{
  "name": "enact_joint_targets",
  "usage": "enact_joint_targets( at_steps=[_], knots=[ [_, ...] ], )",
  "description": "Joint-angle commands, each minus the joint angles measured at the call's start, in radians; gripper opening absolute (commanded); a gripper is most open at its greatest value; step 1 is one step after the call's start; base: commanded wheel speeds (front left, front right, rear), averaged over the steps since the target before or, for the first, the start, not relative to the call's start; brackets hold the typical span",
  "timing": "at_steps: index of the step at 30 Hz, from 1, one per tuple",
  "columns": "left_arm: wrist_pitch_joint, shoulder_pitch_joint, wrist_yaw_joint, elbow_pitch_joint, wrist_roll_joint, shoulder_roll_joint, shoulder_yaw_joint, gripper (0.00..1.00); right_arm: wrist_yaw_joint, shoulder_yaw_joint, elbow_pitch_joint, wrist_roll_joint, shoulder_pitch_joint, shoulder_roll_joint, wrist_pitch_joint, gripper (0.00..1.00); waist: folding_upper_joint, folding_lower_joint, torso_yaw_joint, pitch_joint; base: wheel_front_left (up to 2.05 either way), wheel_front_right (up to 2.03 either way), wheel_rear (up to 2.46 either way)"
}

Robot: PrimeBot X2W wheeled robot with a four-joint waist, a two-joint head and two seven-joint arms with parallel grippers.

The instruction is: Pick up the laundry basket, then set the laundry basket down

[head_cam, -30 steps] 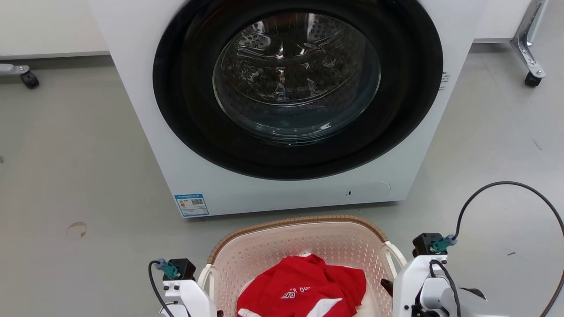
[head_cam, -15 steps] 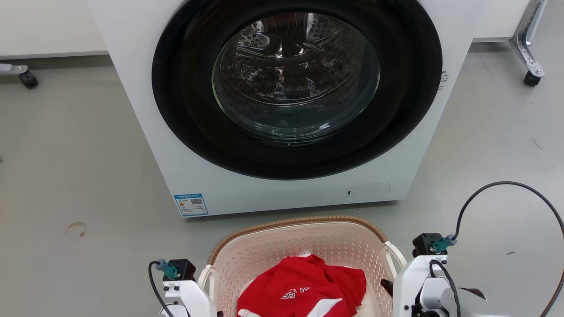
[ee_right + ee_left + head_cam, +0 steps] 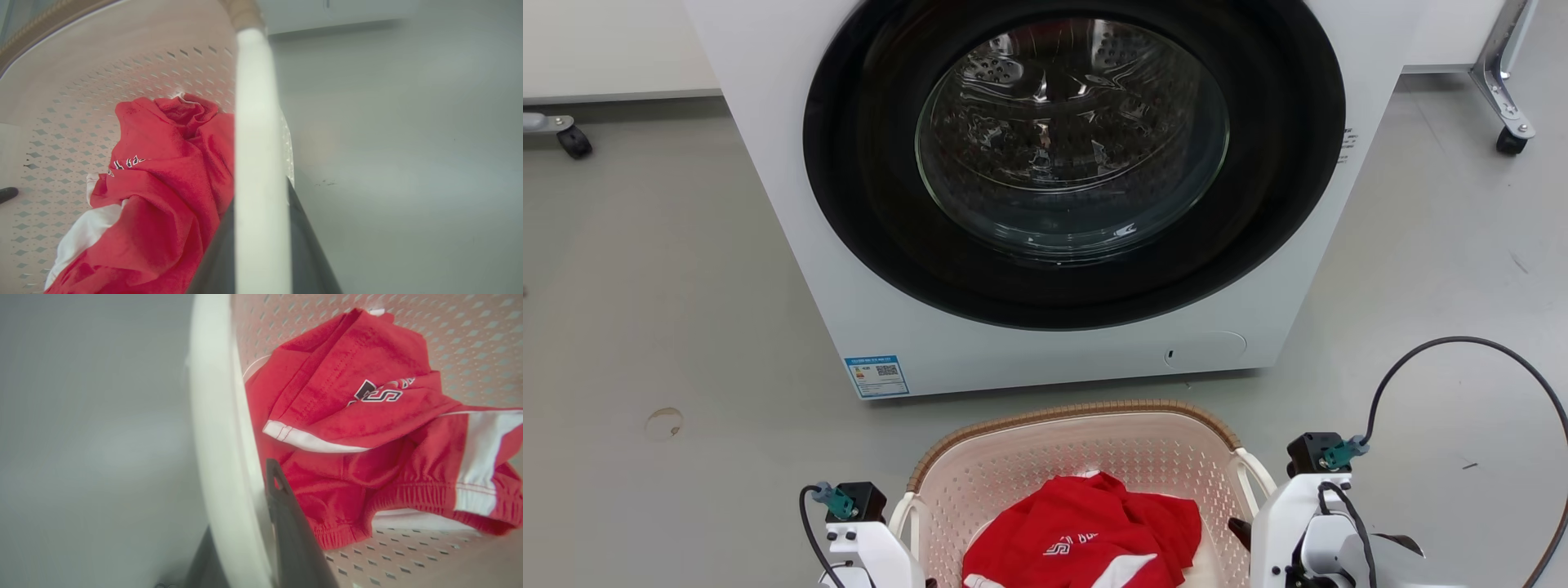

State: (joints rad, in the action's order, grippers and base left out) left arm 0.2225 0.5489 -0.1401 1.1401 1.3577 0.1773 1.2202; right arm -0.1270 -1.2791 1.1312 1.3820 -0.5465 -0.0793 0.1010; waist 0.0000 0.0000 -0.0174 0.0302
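laundry basket (image 3: 1078,408): between my arms, near the washing machine (image 3: 1045,359) front, opening up, red garment (image 3: 1086,531) inside | axis: handle-to-handle runs left-right, parallel to machine front; near end cropped, length unclear | left gripper (image 3: 241,543): fingers clamped across left white handle (image 3: 212,416) | right gripper (image 3: 261,249): clamped across right handle (image 3: 253,122)

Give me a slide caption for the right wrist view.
Right gripper closed around a white handle of the laundry basket, red garment inside, grey floor beyond.
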Motion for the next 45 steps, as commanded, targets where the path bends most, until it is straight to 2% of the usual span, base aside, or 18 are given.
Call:
enact_joint_targets(
  at_steps=[1,45],
  knots=[
    [-0.014,0.018,0.009,0.071,0.003,0.158,-0.018,0.00,-0.004,0.000,0.061,-0.012,-0.007,0.130,-0.005,0.00,0.0000,0.0000,0.000,0.001,0.00,0.00,0.00],
    [-0.046,0.048,0.009,0.083,0.011,0.142,0.002,0.00,-0.004,-0.001,0.069,-0.019,-0.028,0.130,-0.030,0.00,0.0000,0.0000,0.001,0.048,0.00,0.00,0.00]
  ],
)
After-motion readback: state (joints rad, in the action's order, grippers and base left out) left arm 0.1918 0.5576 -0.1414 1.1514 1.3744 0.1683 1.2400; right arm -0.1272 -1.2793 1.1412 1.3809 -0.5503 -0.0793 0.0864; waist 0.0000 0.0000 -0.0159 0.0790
